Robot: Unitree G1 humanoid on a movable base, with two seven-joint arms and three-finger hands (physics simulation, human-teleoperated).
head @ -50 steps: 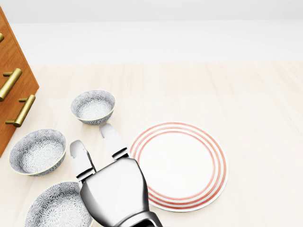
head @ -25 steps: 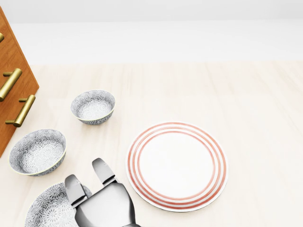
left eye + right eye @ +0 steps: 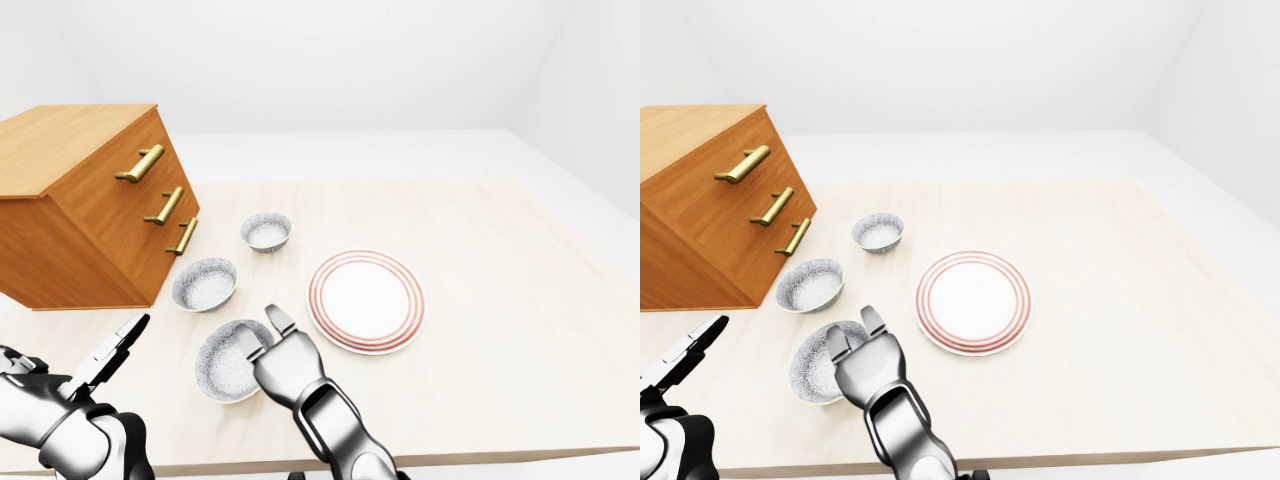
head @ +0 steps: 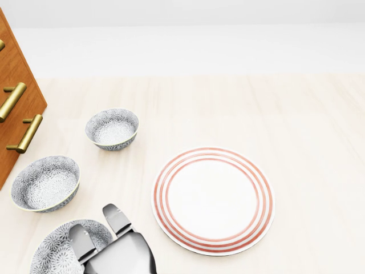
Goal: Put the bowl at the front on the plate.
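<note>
Left-eye view shows the right hand [image 3: 261, 333] with fingers spread open over the right rim of the bowl [image 3: 220, 367], which sits just left of the hand and looks hard, slippery and breakable, so a gentle pinch on that rim seems best.

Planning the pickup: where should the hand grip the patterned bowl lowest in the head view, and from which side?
Probably its thin rim on the view's right side, from above: the bowl sits upright, mouth open, and the right hand hangs over that edge, fingers open.
</note>
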